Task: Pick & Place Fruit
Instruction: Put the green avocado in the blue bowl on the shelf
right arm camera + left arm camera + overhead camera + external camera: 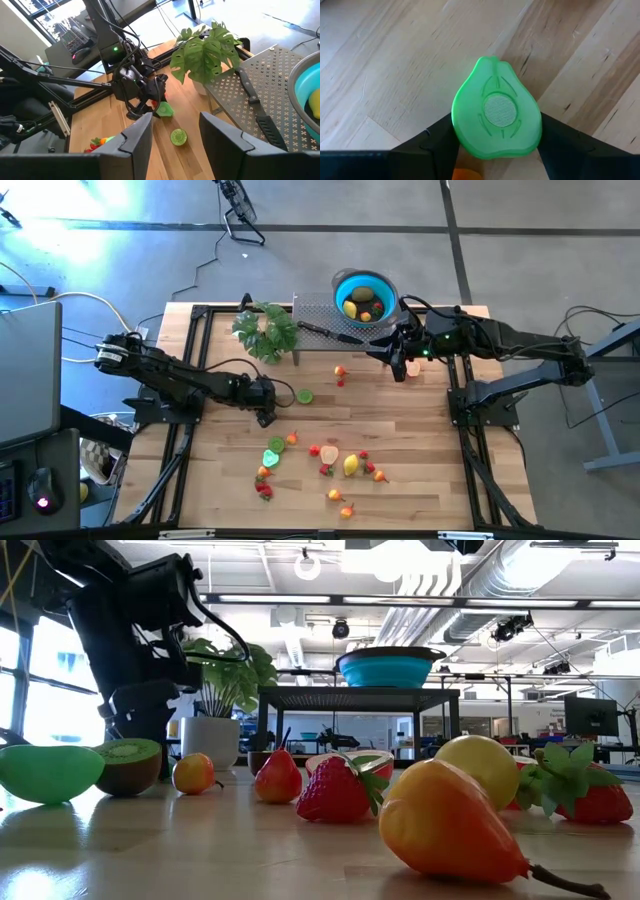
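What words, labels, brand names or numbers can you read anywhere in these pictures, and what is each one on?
None can be read.
The green fruit half bears only a moulded pattern, no letters.
The blue bowl, the knife and the plant pot show no markings.
Any signs in the room behind the table are too small to read.

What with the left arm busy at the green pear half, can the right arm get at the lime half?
Probably yes: the lime half lies alone on the table, nothing between it and the right end effector; the left end effector sits close beside it, though.
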Robot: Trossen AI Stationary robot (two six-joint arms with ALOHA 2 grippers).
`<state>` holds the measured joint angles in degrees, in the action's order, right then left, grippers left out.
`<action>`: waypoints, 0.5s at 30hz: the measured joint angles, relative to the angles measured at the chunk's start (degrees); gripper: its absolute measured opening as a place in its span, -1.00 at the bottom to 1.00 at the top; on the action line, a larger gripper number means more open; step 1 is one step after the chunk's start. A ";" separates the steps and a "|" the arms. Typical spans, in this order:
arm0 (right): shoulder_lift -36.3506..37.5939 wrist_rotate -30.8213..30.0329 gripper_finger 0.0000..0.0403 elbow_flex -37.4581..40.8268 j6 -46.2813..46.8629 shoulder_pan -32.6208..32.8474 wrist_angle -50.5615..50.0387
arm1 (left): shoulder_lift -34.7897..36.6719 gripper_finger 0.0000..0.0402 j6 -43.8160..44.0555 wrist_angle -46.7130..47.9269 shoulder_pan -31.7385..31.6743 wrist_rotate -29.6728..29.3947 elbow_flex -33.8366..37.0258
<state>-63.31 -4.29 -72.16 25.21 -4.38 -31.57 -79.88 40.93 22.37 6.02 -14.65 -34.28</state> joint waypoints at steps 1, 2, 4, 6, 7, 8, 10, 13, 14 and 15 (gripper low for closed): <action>0.00 0.00 -0.23 0.00 0.00 0.00 0.01 | 0.00 0.09 0.00 -0.02 -0.02 0.02 0.00; 0.00 0.00 -0.23 0.00 0.00 0.00 0.00 | 0.00 0.09 -0.04 -0.10 -0.01 0.02 0.00; 0.00 0.00 -0.23 0.00 0.00 0.00 0.01 | 0.00 0.09 -0.13 -0.27 -0.02 0.02 0.00; 0.00 0.00 -0.23 0.00 0.00 0.00 0.00 | 0.00 0.09 -0.13 -0.70 -0.02 0.06 0.01; 0.00 0.00 -0.23 0.00 0.00 0.00 0.01 | 0.00 0.09 -0.12 -1.42 -0.01 0.39 0.02; 0.00 0.00 -0.23 0.00 0.00 0.00 0.00 | 0.00 0.09 -0.12 -2.35 -0.02 0.92 0.02; 0.00 0.01 -0.23 0.00 0.00 0.00 0.02 | 0.00 0.09 0.07 -3.47 0.00 1.90 0.02; 0.00 0.46 -0.23 0.00 0.00 0.00 0.02 | 0.00 0.09 0.09 -5.13 0.02 2.95 0.00; -0.01 0.93 -0.23 0.00 0.01 0.00 0.02 | 0.00 0.09 0.09 -5.71 0.02 3.77 0.00; 0.00 1.39 -0.23 0.00 0.00 0.00 0.02 | 0.00 0.09 0.09 -5.97 0.00 4.15 0.00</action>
<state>-63.31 -2.90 -72.16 25.21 -4.38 -31.55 -79.88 41.01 16.40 6.02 -10.51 -34.28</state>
